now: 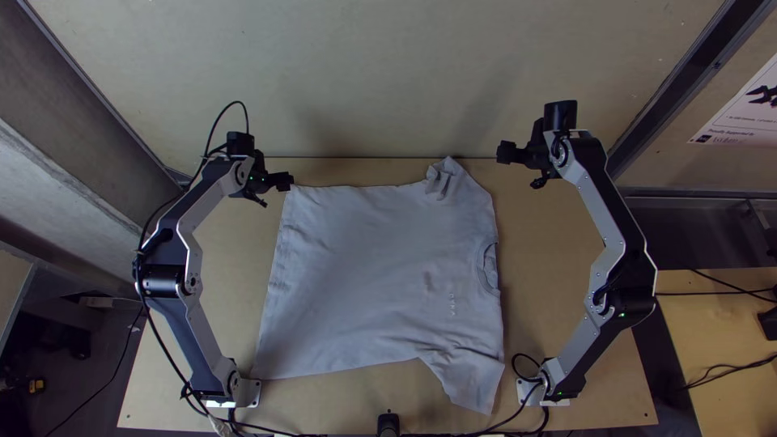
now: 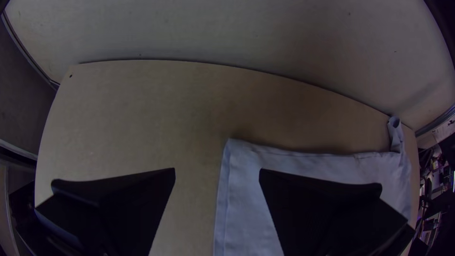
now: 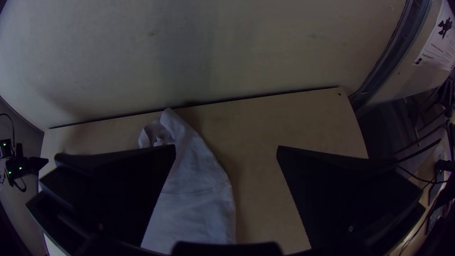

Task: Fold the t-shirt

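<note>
T-shirt [image 1: 372, 275] spread flat, likely for folding; left gripper [image 2: 217, 171] at its 11 o'clock, right gripper [image 3: 226, 149] at 1, fingers apart on both.

I'd call this a robotics lab or a workshop. My left arm [image 1: 188, 332] and right arm [image 1: 627, 267] stand on metal base plates [image 1: 247, 393] at a plain wooden counter [image 1: 546, 275], with pale panelling [image 1: 380, 73] behind it. Dark metal framing [image 1: 681, 81], a printed poster [image 1: 746, 113] on the side panel, and a second table [image 1: 712, 332] strewn with loose cables [image 1: 745, 364] give the same impression.
</note>
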Available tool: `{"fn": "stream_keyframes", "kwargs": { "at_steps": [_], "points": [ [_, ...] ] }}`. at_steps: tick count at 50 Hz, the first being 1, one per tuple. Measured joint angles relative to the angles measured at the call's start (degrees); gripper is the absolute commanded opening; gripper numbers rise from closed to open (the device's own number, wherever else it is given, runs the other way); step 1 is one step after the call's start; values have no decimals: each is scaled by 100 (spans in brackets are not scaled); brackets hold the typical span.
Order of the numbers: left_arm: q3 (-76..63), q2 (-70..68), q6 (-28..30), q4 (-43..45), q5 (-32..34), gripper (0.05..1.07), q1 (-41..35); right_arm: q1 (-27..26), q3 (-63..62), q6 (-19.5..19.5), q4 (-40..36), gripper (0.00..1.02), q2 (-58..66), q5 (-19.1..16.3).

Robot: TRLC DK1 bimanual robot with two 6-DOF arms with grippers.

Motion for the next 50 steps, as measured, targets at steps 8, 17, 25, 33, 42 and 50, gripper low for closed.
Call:
{"fn": "stream_keyframes", "kwargs": {
  "at_steps": [8,17,25,33,42,50],
  "points": [
    [175,358,-17,201,-2,90,0,52,0,17,-101,98,9,-61],
    [396,704,-59,304,-4,90,-9,146,-44,20,-125,98,17,-92],
    [435,855,-61,326,-131,90,-72,186,-83,26,-149,98,17,-98],
    [492,1010,-61,345,-310,90,-236,201,-85,44,-149,98,17,-107],
    [640,1121,-98,350,-350,89,-428,326,-175,63,-146,97,17,-109],
    [800,1235,-101,376,-365,7,-511,372,-332,116,-177,95,26,-111]
  ]
}}
